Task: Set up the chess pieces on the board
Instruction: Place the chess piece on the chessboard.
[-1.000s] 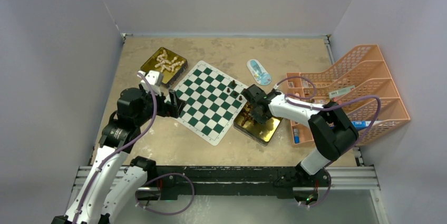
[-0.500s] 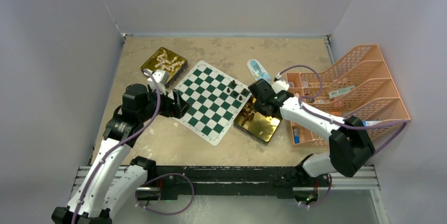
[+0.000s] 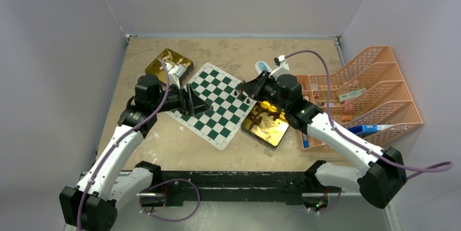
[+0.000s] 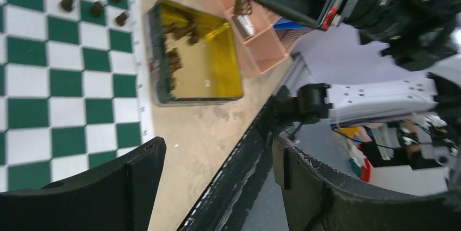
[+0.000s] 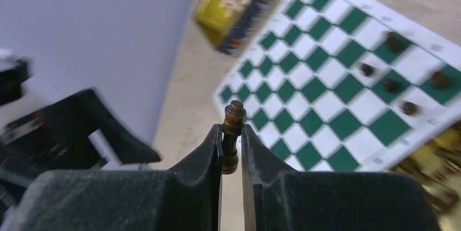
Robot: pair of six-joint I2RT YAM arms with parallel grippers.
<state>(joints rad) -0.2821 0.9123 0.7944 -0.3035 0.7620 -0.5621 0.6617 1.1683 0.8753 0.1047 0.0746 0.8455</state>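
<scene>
The board of green and white checks lies mid-table. Several dark brown chess pieces stand near its right corner. My right gripper is shut on a dark brown piece, held upright; in the top view this gripper hovers at the board's right corner. My left gripper hangs over the board's left part, open with nothing between its fingers. More brown pieces lie in a gold tin. Cream pieces fill another tin.
An orange tiered rack with small items stands at the right. A blue-and-white oval object lies behind the board. The black rail runs along the near edge. Grey walls enclose the table.
My right arm rose from the brown-piece tin with a piece and swung to the board's right corner. My left arm moved right over the board's left part, its jaws narrowing a little.
</scene>
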